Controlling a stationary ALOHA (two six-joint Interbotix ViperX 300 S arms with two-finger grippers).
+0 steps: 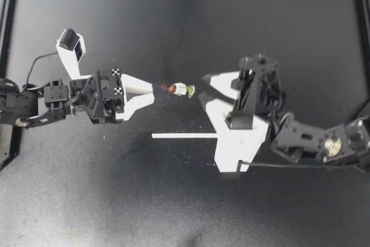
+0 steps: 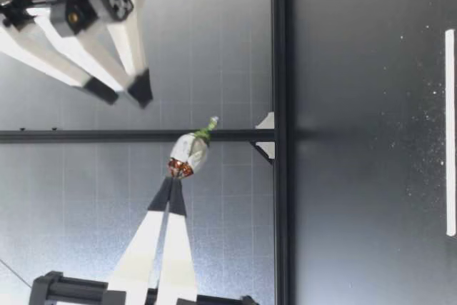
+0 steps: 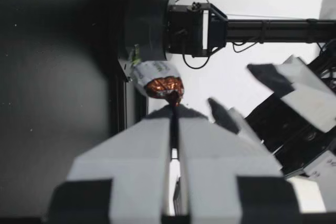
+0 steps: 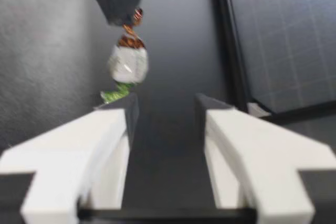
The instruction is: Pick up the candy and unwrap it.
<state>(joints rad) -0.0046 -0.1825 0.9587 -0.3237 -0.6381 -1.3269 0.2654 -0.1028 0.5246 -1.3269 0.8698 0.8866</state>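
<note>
My left gripper (image 1: 155,89) is clamped on the brown twisted end of the candy (image 1: 179,89), holding it in the air above the table (image 1: 115,201). Just past the candy's green end, my right gripper (image 1: 202,88) has its jaws spread and is clear of the candy.

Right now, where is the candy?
Top view: the candy hangs above the table's middle, its brown end pinched in my left gripper, my open right gripper just beyond its green end.

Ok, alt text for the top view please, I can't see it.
My left pincer is shut on the candy by its brown twisted end, over the black table. My right pincer, open, faces its green end from the other side, just short of it.
</note>
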